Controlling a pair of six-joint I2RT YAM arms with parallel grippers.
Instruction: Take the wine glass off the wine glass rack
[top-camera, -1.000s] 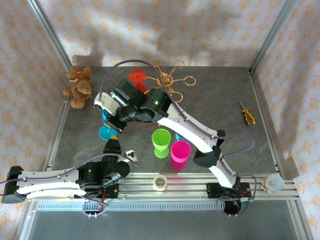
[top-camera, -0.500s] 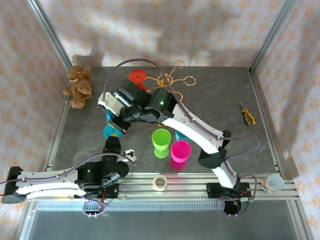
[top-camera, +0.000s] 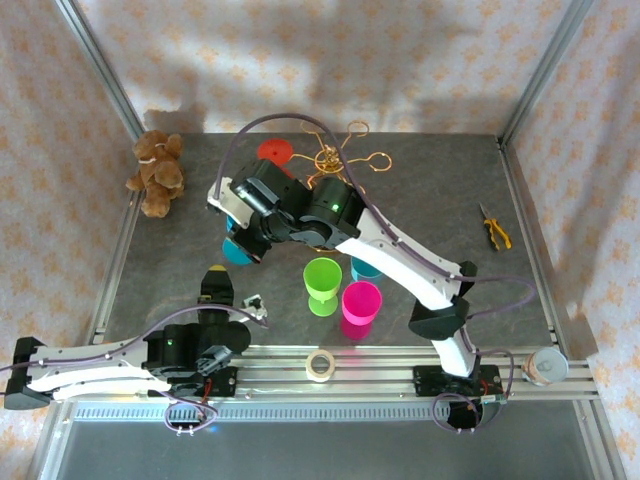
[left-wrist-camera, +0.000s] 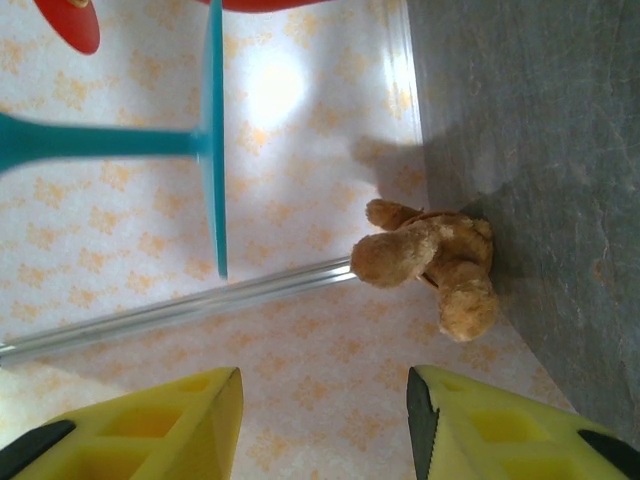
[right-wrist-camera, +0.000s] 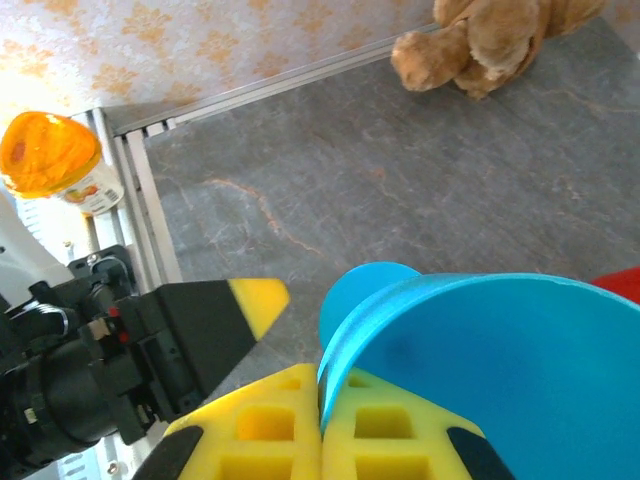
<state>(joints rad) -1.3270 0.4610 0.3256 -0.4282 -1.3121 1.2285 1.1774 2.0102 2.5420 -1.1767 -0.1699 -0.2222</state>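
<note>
Wine glass (right-wrist-camera: 480, 340), the blue one, hangs foot-down in the right pincer (right-wrist-camera: 320, 425). That pincer's yellow pads are pinched tight on the rim of the bowl, so the stem stands roughly upright over the bench (top-camera: 440, 190). The glass is already away from the gold rack (top-camera: 335, 160), which stands farther back and to the right with a red glass (top-camera: 275, 152) beside it. What matters now is the left pincer (top-camera: 235, 292). It sits just nearer the front edge than the blue glass and points out toward it, fingers parted with nothing between them. In the left wrist view the stem crosses ahead of those fingers rather than between them, with the foot level and seemingly clear of the bench. The right arm has the glass, and the left is the near one if a handover is meant. It would then have to meet the stem side-on. A plain set-down looks like a straight drop, kept clear of the green glass (top-camera: 322, 280).
</note>
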